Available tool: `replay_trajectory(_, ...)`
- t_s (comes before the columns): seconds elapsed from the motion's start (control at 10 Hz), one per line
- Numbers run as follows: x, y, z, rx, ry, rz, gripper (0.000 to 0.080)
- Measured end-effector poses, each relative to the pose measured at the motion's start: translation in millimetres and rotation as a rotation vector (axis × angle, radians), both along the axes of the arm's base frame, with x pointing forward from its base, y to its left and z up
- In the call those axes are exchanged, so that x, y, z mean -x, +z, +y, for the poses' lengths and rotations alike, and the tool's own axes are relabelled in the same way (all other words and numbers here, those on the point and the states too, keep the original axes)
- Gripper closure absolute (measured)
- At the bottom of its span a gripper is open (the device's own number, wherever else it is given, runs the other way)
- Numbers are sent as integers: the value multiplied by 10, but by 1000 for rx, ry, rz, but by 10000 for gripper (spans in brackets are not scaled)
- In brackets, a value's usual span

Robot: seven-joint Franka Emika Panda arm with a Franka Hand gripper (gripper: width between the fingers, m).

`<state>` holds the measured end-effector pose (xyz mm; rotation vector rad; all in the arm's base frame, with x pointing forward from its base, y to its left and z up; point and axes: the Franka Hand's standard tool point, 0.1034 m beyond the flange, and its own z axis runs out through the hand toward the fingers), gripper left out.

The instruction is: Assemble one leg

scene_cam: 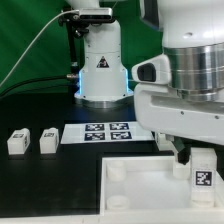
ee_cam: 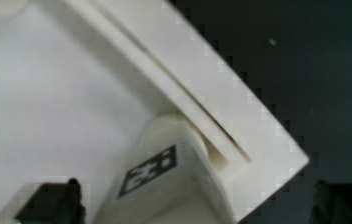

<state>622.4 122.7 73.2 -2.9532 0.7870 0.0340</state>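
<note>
A white leg (scene_cam: 201,178) with a black-and-white tag stands upright at the near corner of the white tray (scene_cam: 140,192), on the exterior view's right. My gripper (scene_cam: 197,165) hangs over it, fingers on either side. In the wrist view the leg (ee_cam: 160,165) sits between the two dark fingertips (ee_cam: 52,205), with a gap showing on both sides, so my gripper (ee_cam: 194,208) is open around it. The tray's raised rim (ee_cam: 208,105) runs diagonally past the leg. Two more legs (scene_cam: 16,141) (scene_cam: 48,140) lie on the black table at the exterior view's left.
The marker board (scene_cam: 107,132) lies flat between the loose legs and my arm. The robot base (scene_cam: 102,70) stands behind it. The tray has round corner sockets (scene_cam: 118,172) and fills the near table.
</note>
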Motion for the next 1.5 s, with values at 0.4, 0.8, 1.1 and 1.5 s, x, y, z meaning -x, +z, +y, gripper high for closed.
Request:
replay_trajectory(0.4,7,-39,-26,10,266,-18,284)
replay_trajectory(0.8,11,-41,-9,-3,-7,6,507)
replay_trajectory(1.1,-40,-62,-56,-63,-385,39,507)
replay_trajectory(1.5,-42,-71,-87,-191,-1009,91,505)
